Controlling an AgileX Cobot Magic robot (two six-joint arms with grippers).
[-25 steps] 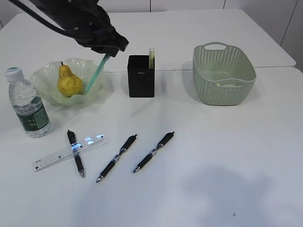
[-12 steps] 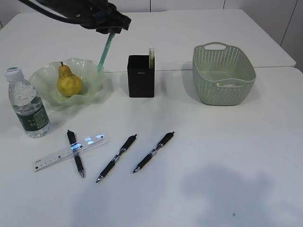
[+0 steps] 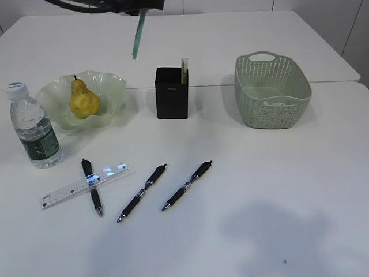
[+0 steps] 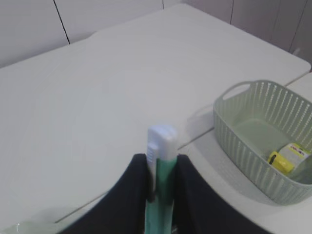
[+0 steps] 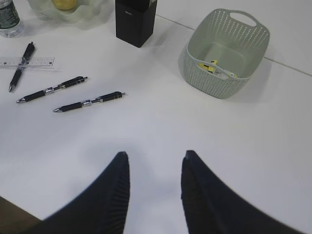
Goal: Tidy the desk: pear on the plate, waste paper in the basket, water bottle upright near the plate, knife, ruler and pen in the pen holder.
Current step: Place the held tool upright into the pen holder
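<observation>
A: What is the left gripper (image 4: 158, 195) doing?

B: Its dark fingers (image 4: 129, 195) are clenching a slim mint-green pen with a whitish cap (image 3: 138, 36), which is hanging nearly upright high above the large plain white desk (image 3: 259, 190), in front of and to the left of the matte black square pen holder (image 3: 171, 92).

A: So which step is this?

B: I judge it is the pen going into the holder, where the pale yellow knife (image 3: 184, 70) is already standing. The next move calls for carrying the tip right, over the opening, then lowering it straight.

A: And the right gripper (image 5: 153, 180)?

B: Its jaws are standing apart, grasping nothing, over bare desk. Three black pens and the clear ruler (image 3: 83, 185) are waiting in front.
</observation>
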